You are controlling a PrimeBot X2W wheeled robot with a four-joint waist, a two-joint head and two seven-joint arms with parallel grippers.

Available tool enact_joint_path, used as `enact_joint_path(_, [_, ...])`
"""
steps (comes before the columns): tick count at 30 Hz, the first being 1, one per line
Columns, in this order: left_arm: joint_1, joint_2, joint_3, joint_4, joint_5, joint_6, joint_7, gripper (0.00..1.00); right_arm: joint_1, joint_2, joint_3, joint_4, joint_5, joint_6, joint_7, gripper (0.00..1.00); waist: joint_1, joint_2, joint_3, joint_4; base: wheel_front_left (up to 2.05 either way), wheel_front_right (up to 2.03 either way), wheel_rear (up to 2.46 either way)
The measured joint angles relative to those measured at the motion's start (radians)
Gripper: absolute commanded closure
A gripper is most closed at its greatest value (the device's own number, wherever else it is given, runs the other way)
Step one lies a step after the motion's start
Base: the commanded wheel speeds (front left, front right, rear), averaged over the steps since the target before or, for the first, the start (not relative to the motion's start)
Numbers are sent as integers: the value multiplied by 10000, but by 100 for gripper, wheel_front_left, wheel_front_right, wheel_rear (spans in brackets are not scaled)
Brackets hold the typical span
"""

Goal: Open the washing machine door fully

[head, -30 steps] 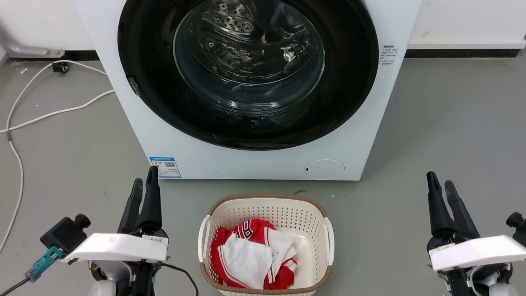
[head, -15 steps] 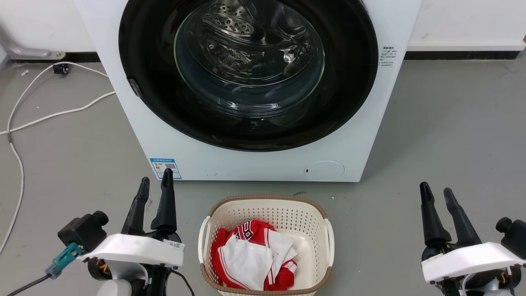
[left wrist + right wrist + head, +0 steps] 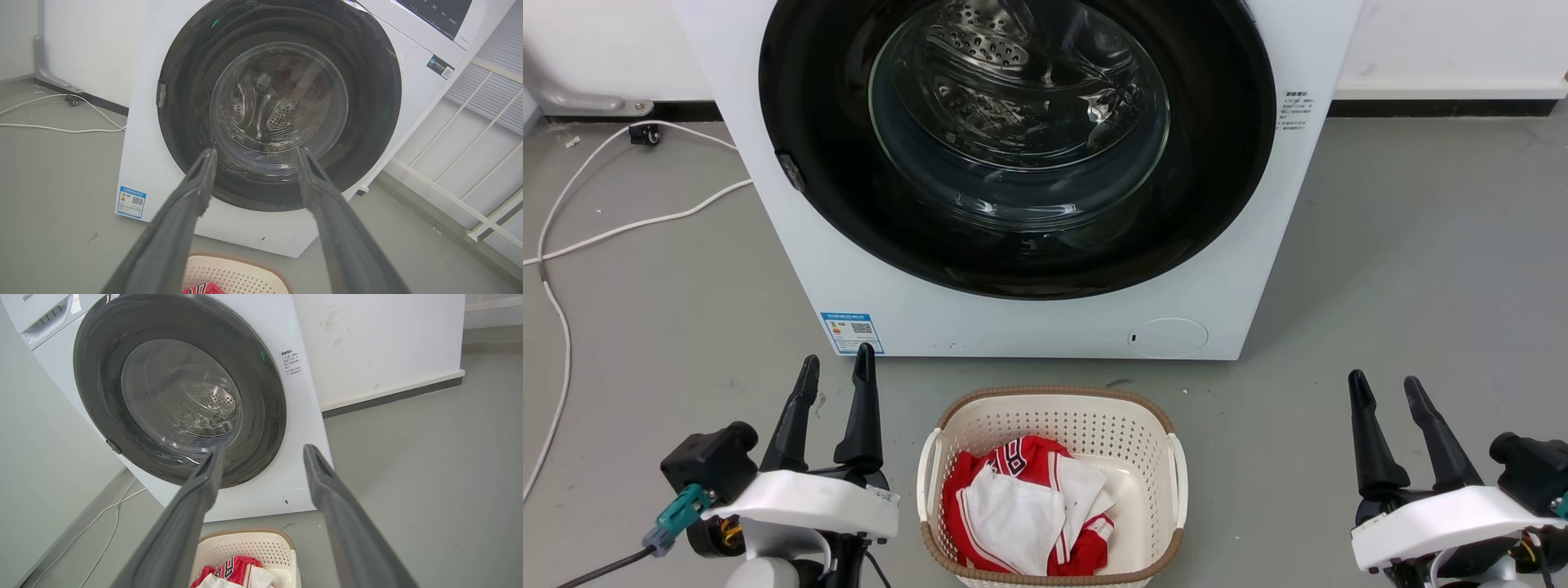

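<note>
Ahead, washing machine door (image 3: 1017,147) closed, beyond left pincer (image 3: 838,354).

A big white box-shaped front-loading washing machine (image 3: 1029,327) stands upright on the grey floor (image 3: 1421,245), its back towards a white wall. Its very large round glossy black door (image 3: 1018,139), nearly as wide as the front, is shut and lies flush against the front panel. A clear domed glass bowl (image 3: 279,98) fills the door's centre, and the perforated steel drum (image 3: 988,41) shows through it. A small grey tab (image 3: 789,170) sits on the door's left rim. Low on the front are a blue label sticker (image 3: 851,332) at the left and a small round cover (image 3: 1168,336) at the right.
</note>
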Motion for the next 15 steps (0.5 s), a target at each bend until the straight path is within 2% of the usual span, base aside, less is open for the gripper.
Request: enact_joint_path(15, [-108, 19, -44, 96, 1728, 8, -337, 0, 93, 8, 19, -174, -1427, 0, -50, 0, 0, 0, 94, -28, 0, 0, 0])
